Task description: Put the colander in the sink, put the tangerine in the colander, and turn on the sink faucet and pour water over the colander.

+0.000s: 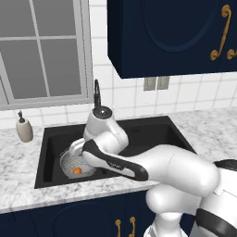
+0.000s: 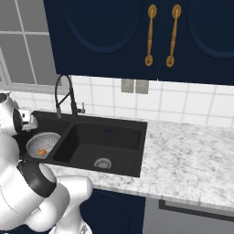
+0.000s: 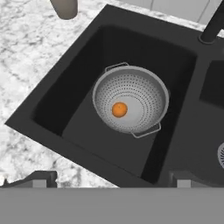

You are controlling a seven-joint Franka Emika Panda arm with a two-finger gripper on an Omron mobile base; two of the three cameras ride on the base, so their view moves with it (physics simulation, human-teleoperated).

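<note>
The colander (image 3: 130, 99) sits on the floor of the sink's (image 3: 52, 98) left basin, straight below the hand (image 3: 112, 181), with the tangerine (image 3: 119, 109) lying inside it near the middle of the bowl. In the hand view the two finger tips (image 3: 41, 179) stand far apart at the bottom edge with nothing between them, so the hand is wide and holds nothing. It hangs above the basin, well clear of the colander's rim.

From the left base view the arm reaches over the counter (image 1: 18, 162) edge and covers part of the colander (image 1: 74, 162); the tangerine (image 1: 77, 171) shows just under the forearm. The faucet (image 1: 96, 92) rises behind the wrist, at the back of the sink (image 1: 157, 132).

In the right base view the colander (image 2: 43, 144) with the tangerine (image 2: 41, 152) is in the basin nearest the arm, and the faucet (image 2: 64, 93) arches behind the divider. The other basin lies beyond the hand to its right. A soap bottle (image 1: 24, 128) stands on the counter left of the sink, well apart from the hand.
</note>
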